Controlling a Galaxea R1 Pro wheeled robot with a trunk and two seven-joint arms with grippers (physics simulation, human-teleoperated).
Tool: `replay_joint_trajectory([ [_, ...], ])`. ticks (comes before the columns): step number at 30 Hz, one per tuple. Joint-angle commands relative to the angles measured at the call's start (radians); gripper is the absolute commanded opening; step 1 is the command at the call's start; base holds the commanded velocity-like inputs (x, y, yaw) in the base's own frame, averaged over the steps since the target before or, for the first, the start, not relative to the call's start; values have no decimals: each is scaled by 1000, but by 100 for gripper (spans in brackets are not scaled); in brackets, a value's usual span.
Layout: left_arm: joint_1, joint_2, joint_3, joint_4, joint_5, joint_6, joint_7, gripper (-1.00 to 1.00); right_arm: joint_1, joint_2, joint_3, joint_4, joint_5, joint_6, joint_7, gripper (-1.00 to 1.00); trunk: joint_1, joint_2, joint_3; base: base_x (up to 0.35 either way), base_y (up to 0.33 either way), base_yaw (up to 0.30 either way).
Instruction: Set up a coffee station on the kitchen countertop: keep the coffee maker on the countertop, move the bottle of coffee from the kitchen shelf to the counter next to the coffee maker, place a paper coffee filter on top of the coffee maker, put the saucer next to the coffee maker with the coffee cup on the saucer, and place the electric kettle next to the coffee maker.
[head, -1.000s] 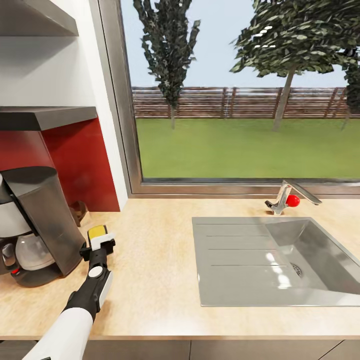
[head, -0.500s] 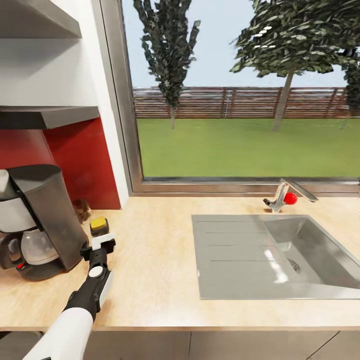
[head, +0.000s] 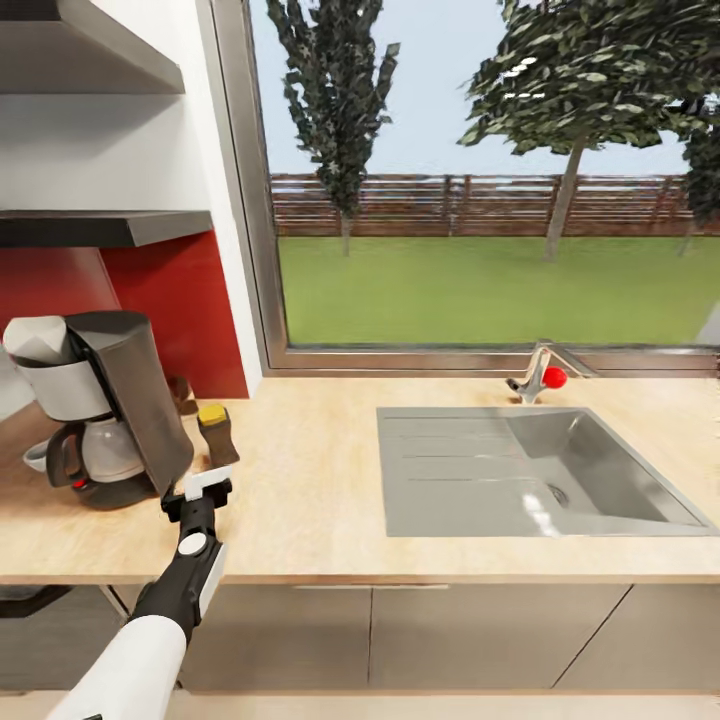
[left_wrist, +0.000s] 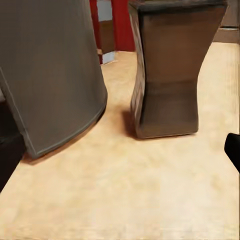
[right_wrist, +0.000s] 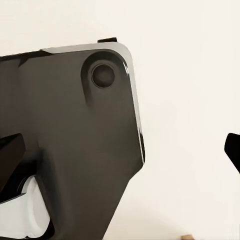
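Observation:
The coffee maker (head: 100, 400) stands on the kitchen countertop (head: 300, 500) at the left, with a white cone-like shape (head: 33, 338) on its top. Just right of it the bottle of coffee (head: 216, 437) stands upright, brown with a yellow cap. My left gripper (head: 207, 485) is open, a short way in front of the bottle and not touching it. In the left wrist view the bottle (left_wrist: 167, 75) and the coffee maker's dark side (left_wrist: 50, 75) stand side by side beyond the open left gripper (left_wrist: 120, 157). The right gripper (right_wrist: 120, 150) is open beside a black robot part. The kitchen shelf (head: 100, 228) hangs above, bare.
A steel sink (head: 520, 475) with a drainboard and a red-knobbed tap (head: 538, 378) takes the counter's right half. A large window (head: 480, 200) runs behind it. A small brown object (head: 180, 388) sits behind the coffee maker. Grey cabinet fronts (head: 400, 630) lie below the counter edge.
The left gripper, at the bottle's cap a second ago, has drawn back and the bottle stands free. The whole view has pulled away from the counter, so the camera moved.

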Motion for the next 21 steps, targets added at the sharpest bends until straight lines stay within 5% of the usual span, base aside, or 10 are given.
replay_joint_trajectory([
  [1,1,-1,5,9,-10,-3,0,100,-1,0,-3,1,-8,-4,1,100,0,-2,-2,-336,-105,0],
  [5,38,-3,-10,21,-10,-11,-27,100,-1,0,-3,1,-8,-4,1,100,0,-2,-2,-322,-101,0],
  [7,68,0,-55,5,-11,-19,-100,100,-1,0,-4,1,-8,-4,1,100,0,-2,-2,-177,-51,0],
  [10,122,17,-94,-66,-11,-20,-310,100,-1,0,-4,1,-8,-5,1,100,0,-2,-2,-51,-14,0],
  [12,160,59,-104,-140,-7,-12,-518,100,-1,0,-4,1,-8,-25,1,100,0,-2,-2,-15,-4,0],
  [14,186,117,-98,-211,1,-2,-807,100,-1,0,-4,3,-7,-77,1,100,0,-2,-2,-4,-1,0],
  [21,198,202,22,-295,14,99,-1183,100,-1,-1,-4,3,-8,-100,0,100,0,-2,-2,0,0,0],
])
